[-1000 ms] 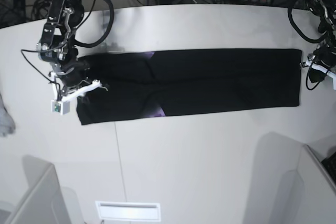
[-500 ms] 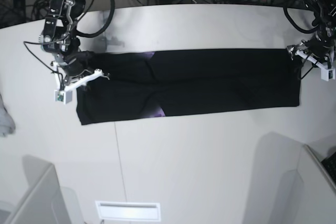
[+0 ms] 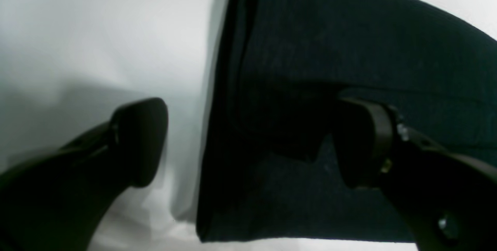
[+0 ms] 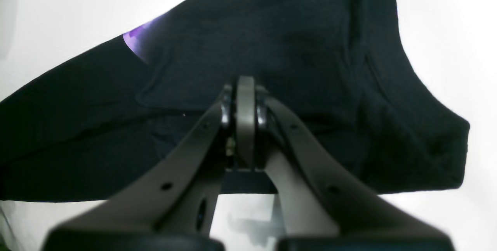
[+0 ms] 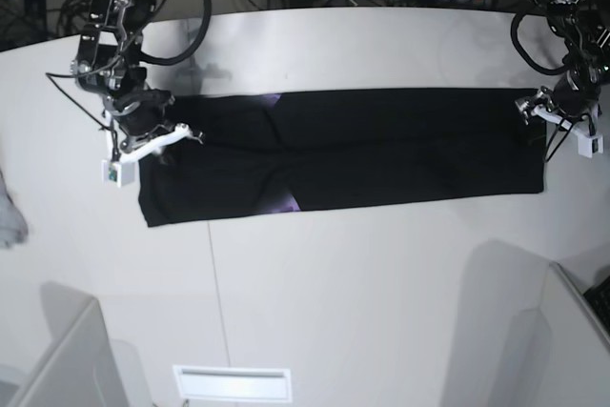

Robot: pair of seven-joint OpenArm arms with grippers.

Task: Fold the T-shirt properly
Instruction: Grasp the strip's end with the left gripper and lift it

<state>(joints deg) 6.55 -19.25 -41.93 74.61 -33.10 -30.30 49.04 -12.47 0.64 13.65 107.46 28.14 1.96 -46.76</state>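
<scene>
The T-shirt (image 5: 381, 150) lies flat on the white table as a long black strip, with slivers of purple print (image 5: 286, 202) at its folds. Over its end on the base view's right hangs my left gripper (image 5: 543, 126), open. In the left wrist view (image 3: 248, 134) one finger is over bare table and the other over the cloth (image 3: 349, 49), with the shirt's edge between them. My right gripper (image 5: 193, 135) is shut at the other end. In the right wrist view its closed tips (image 4: 245, 99) sit against the black cloth (image 4: 271, 30); a pinch is not visible.
A small light grey cloth (image 5: 8, 212) lies at the table's left edge. A white slotted plate (image 5: 232, 383) sits at the near edge between grey partitions (image 5: 57, 350) (image 5: 548, 331). Cables crowd the back.
The left gripper has opened and shifted inward and toward the back, over the shirt's right end. The right gripper, still shut, moved slightly toward the back. The shirt lies as before.
</scene>
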